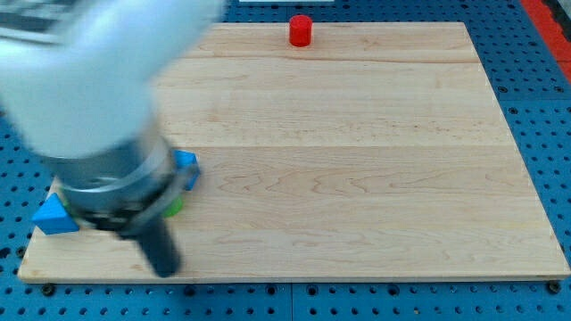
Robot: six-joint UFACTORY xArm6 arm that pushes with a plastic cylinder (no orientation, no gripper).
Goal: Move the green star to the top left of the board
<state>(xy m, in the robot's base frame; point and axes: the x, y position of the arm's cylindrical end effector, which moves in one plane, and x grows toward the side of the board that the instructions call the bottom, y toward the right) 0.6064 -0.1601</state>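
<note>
You're at the approach step: my tip (165, 267) sits near the surface's (357, 178) bottom-left edge, just below the green star (176, 206) — mostly hidden behind the arm. No jaws here. Next, push upward.

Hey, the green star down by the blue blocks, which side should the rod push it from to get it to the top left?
There is no pincer, so this is a push. Only a sliver of the green star shows, behind the arm at the view's bottom left between two blue blocks. My tip sits just below it. Contact its lower edge, probably, and push toward the view's top.
</note>
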